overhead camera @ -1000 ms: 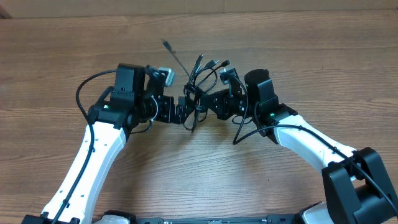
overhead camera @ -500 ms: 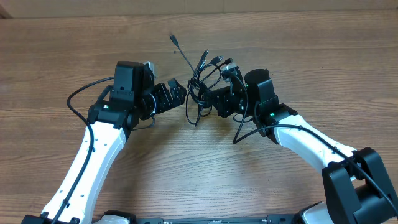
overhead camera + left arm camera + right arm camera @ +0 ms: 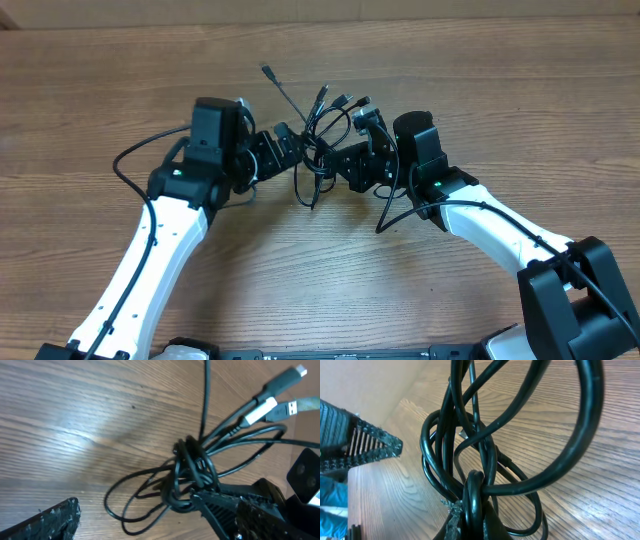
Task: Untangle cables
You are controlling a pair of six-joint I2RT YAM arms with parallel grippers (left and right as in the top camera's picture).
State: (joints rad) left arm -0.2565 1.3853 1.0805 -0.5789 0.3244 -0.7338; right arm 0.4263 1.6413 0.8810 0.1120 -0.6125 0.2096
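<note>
Cables (image 3: 318, 140), several thin black flexible cords knotted into one bundle, are sitting slightly toward 12 o'clock from the middle of the brown wood-grain tabletop (image 3: 450, 80), between the two arms. The black two-finger right gripper (image 3: 332, 165) is sitting on the bundle's 3 o'clock side, fingers pressed together and clamping the tangle. The right wrist view is showing that pinch at 6 o'clock, right on the tight knot (image 3: 474, 491), with fat loops arching up toward 12 o'clock. The black left gripper (image 3: 288, 150) is sitting on the bundle's 9 o'clock side with fingers spread wide and gripping nothing; overhead it is overlapping the edge strands, and I cannot tell whether it is touching them. The left wrist view is showing one ridged finger (image 3: 47, 520) at 7 o'clock, well apart from the cords, with the knot right of centre and the right gripper's ridged fingers biting it from 5 o'clock. Silver-tipped plug ends (image 3: 262, 407) are fanning out from the knot toward 1–2 o'clock in that view. Overhead, one straight lead (image 3: 283, 90) is sticking out toward 11 o'clock and a loose tail (image 3: 312, 195) is trailing toward 6 o'clock. I cannot tell whether the lowest loops are resting on the wood or hanging just above it.
</note>
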